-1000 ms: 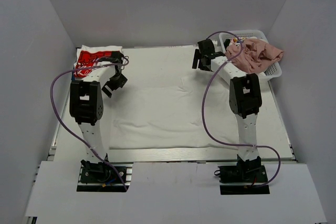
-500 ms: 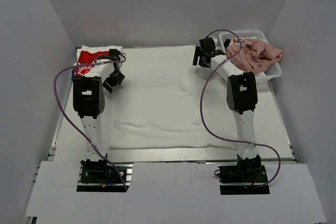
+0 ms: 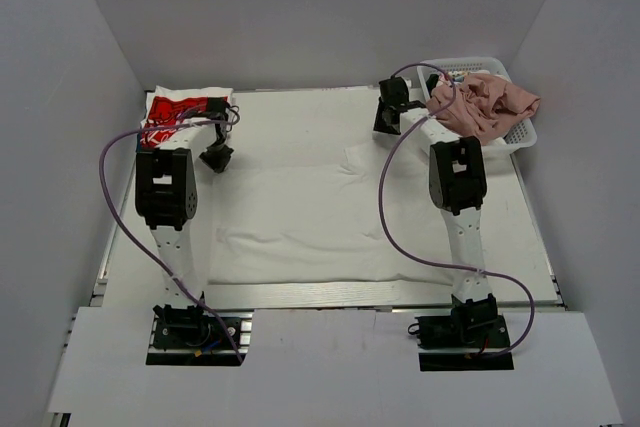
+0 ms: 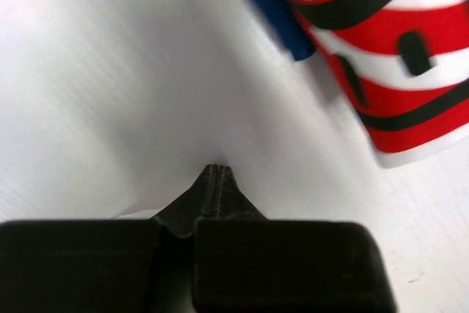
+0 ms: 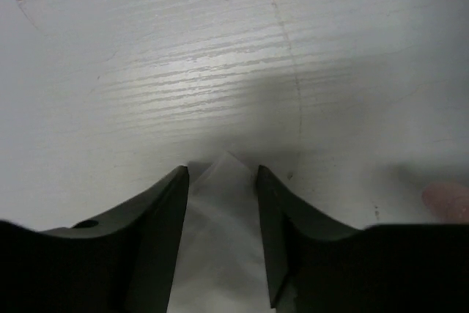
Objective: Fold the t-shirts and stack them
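A large white t-shirt (image 3: 300, 207) lies spread flat across the table. My left gripper (image 3: 217, 159) is down on its far-left edge. In the left wrist view its jaws (image 4: 218, 169) are pressed together, with white cloth creased up to the tips. My right gripper (image 3: 388, 119) is at the shirt's far-right corner. Its fingers (image 5: 220, 170) stand apart with a peak of white cloth (image 5: 220, 240) between them. The white t-shirt with red print (image 3: 175, 112) lies folded at the far left, also seen close by from the left wrist (image 4: 396, 56). The dusty-pink t-shirt (image 3: 490, 102) is heaped in the basket.
A white lattice basket (image 3: 522, 133) stands at the far right corner, just right of my right arm. A small blue thing (image 4: 282, 23) pokes out beside the red-print shirt. Grey walls close in on the table's left, right and back.
The left gripper has dropped onto the shirt's left edge and closed from wide open. The right gripper has dropped and its jaws have narrowed around the shirt's corner.
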